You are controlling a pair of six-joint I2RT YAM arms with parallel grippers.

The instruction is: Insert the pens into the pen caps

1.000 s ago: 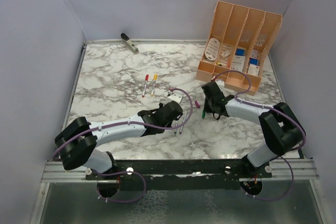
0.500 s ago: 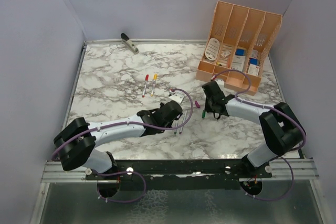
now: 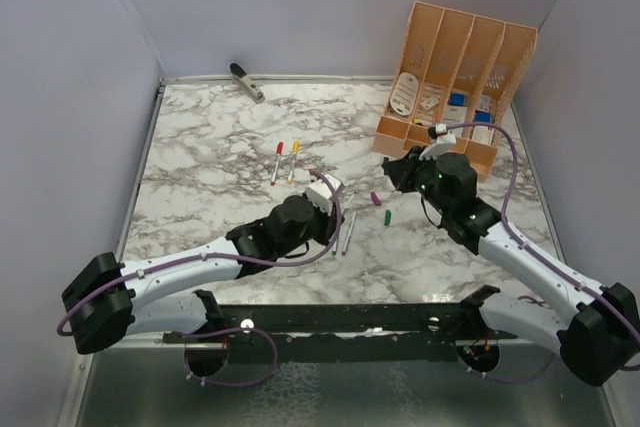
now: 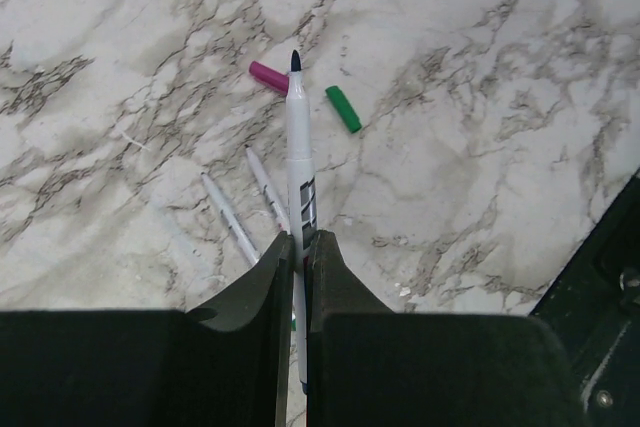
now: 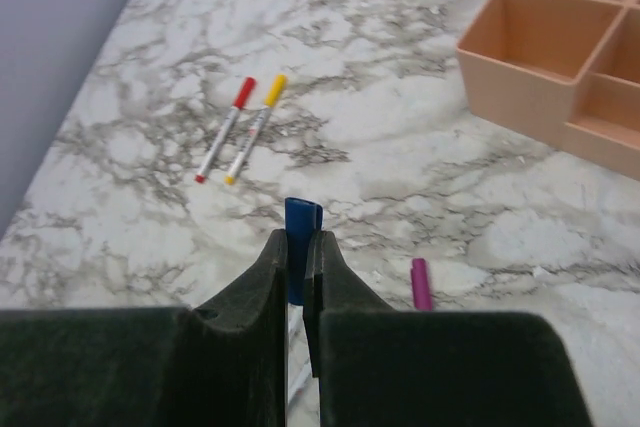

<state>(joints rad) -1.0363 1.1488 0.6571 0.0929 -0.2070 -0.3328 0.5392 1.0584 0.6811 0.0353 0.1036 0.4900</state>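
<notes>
— Which step is in hand?
— The mating step, I'd judge. The left gripper (image 4: 303,245) is clamped on a pen (image 4: 298,147), and the right gripper (image 5: 297,243) is pinched shut on the blue cap (image 5: 303,219). Both are held above the marble table (image 3: 200,147), and the two are not yet joined.
— Where do they sit in the overhead view?
— Near the centre. The left one is just left of middle, and the right one is to its right, below the orange organiser (image 3: 455,57). There is a gap between them.
— How does the pen lie?
— In the left wrist view its long axis runs almost straight up the frame, with the dark tip at the top and the lower part between the jaws. The cap stands out of the right jaws toward the top of its own view. I cannot tell which end is open.
— So what does the next move call for?
— Bring the tip and the cap mouth onto one line, then push them together. A slight tilt could make the tip skid off the rim.
— And the rest?
— A red-capped pen (image 3: 278,162) and a yellow-capped pen (image 3: 293,160) lie side by side upper left of centre — seemingly done. The magenta cap (image 4: 268,77) and green cap (image 4: 343,108) lie loose near two bare pens (image 4: 230,219).
</notes>
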